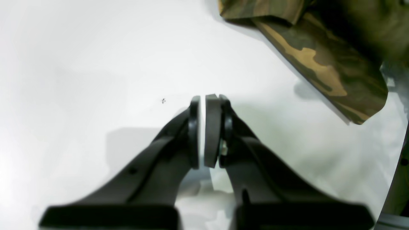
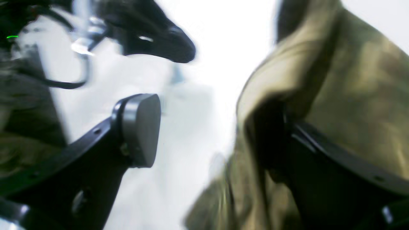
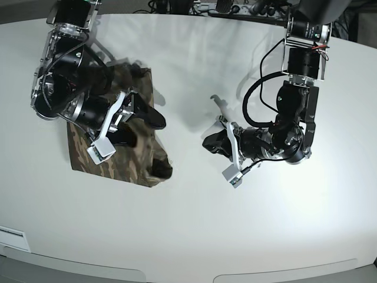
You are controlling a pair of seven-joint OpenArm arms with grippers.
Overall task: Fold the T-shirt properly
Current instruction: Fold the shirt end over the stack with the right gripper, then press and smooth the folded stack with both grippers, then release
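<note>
1. A white table (image 3: 194, 224) fills the base view, and 2 black robot arms reach over it.
2. The T-shirt (image 3: 126, 162) lies on the table on the left side of the base view. It has green, brown and tan patches.
3. The shirt is spread mostly flat, with some folds. Part of it is hidden under the arm on that side.
4. The right gripper (image 2: 204, 134) is over the shirt. Its jaws stand wide apart in the right wrist view.
5. One finger (image 2: 140, 127) is bare, with a grey pad facing in. White table shows in the gap between the jaws.
6. Cloth drapes over the other finger and touches it, but the jaws do not pinch it. This view is blurry, so I cannot tell much more about the folds.
7. The left gripper (image 1: 206, 131) is on the other side of the table, well apart from the shirt in the base view. It hangs over bare table.
8. Its 2 pads (image 1: 212, 131) are nearly together – only a thin slit of white shows between them. Nothing is held in them.
9. In the left wrist view a corner of the shirt (image 1: 322, 60) shows at the top right. It lies flat on the table, away from the pads.
</note>
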